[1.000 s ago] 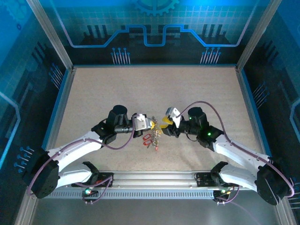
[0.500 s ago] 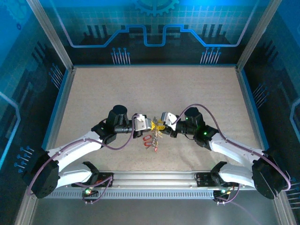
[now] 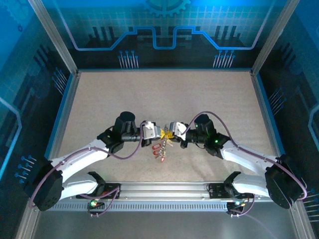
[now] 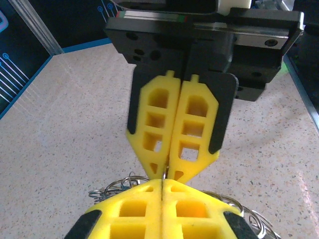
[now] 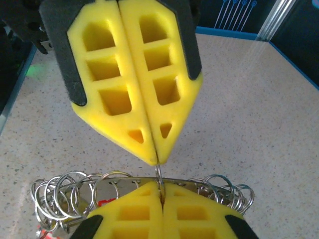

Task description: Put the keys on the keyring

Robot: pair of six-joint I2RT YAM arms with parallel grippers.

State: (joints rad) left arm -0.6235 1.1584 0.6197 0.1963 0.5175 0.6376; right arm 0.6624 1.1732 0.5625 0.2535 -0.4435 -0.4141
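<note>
Over the last second the right fingers (image 5: pixel 132 216) are brought leftward, and the gap to the left fingers (image 5: pixel 112 99) is closed, so that the two pairs now meet tip to tip.

The keyring (image 5: pixel 192 182) is held well above the table (image 3: pixel 124 99) at that meeting point, near the middle of the table and slightly toward the near edge. In the right wrist view its flat band is seen running left to right, across the line on which the two sets of tips face each other. It is crowded with small split rings (image 5: pixel 60 191) on both sides. The keys (image 3: pixel 158 149) are seen from above as red heads hanging below the bunch on its near side.

A thin wire loop (image 5: pixel 158 173) stands upright exactly between the two tips. The left fingers are pressed fully together and appear to hold the keyring by that loop. The right fingers are likewise closed with no gap, and the loop runs down into their seam. Whether it is truly pinched there cannot be told.

Neither arm is judged nearer, as the keyring sits at both tips. The coming move is judged to turn on the loop staying in line with both seams.
</note>
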